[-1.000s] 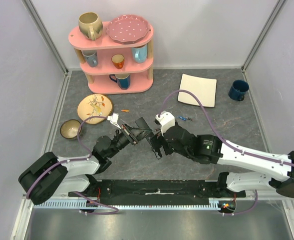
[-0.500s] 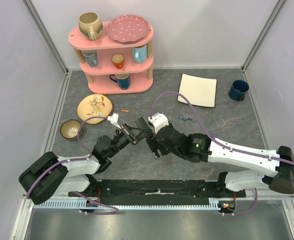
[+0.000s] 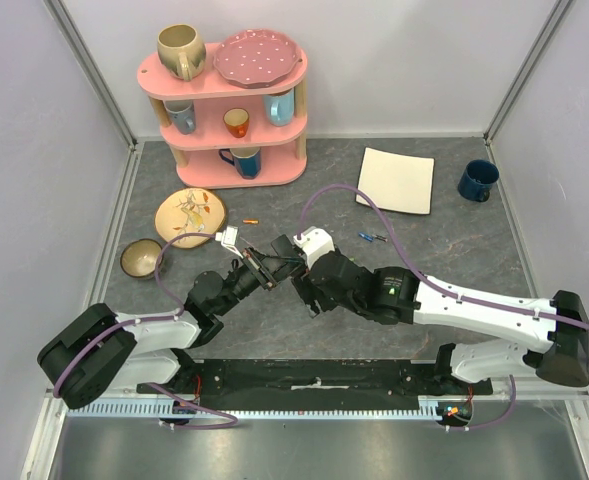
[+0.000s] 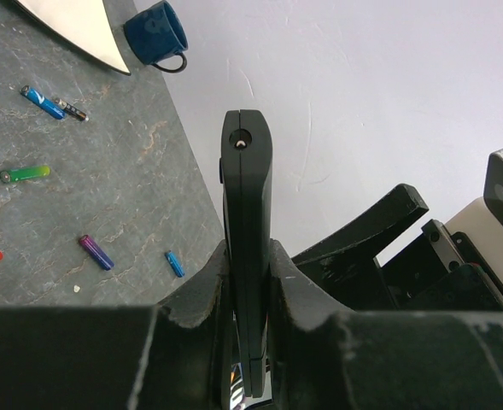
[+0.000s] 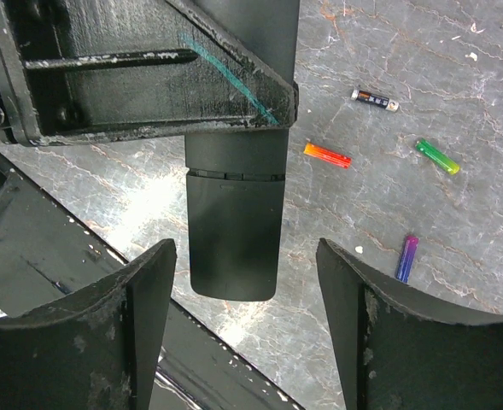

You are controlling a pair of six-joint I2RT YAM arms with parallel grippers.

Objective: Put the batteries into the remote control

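Note:
My left gripper (image 4: 248, 272) is shut on the remote control (image 4: 247, 196), a slim black bar held edge-on above the table. In the top view the left gripper (image 3: 267, 264) meets the right gripper (image 3: 300, 279) at the table's middle. My right gripper (image 5: 247, 252) is open, with the remote control's (image 5: 234, 226) rounded end between its fingers (image 5: 140, 312) but apart from both. Loose batteries lie on the grey table: an orange-red one (image 5: 327, 155), a green one (image 5: 437, 157), a purple one (image 5: 406, 258). A blue one (image 4: 43, 101) lies farther off.
A pink shelf (image 3: 229, 100) with mugs and a plate stands at the back. On the table lie a white square plate (image 3: 396, 180), a blue mug (image 3: 477, 180), a floral plate (image 3: 189, 212), a small bowl (image 3: 140, 258) and an orange battery (image 3: 250, 221).
My right gripper has stayed close to the remote held by the left gripper, and its jaws have narrowed somewhat. The left arm has stayed still.

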